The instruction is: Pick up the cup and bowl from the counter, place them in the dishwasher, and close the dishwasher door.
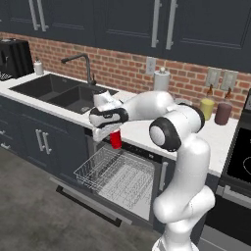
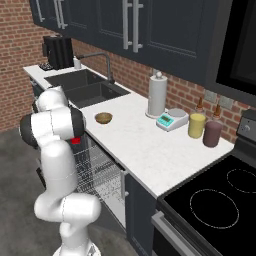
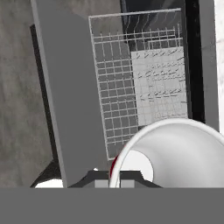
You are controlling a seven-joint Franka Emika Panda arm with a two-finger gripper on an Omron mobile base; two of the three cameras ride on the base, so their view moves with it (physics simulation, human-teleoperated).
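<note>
Cup (image 1: 115, 139) red, white-rimmed, pinched in gripper (image 1: 112, 133) at centre of left base frame, hanging above pulled-out wire rack (image 1: 115, 175) of dishwasher (image 1: 147, 162). Rim wide and pale at lower right of hand frame (image 3: 175, 153), rack behind it. Dishwasher door (image 1: 88, 201) dropped open, lower centre. Bowl (image 2: 103, 118) olive-tan, sitting on counter (image 2: 145, 145) at centre left of right base frame, near sink (image 2: 90, 87), well apart from cup.
</note>
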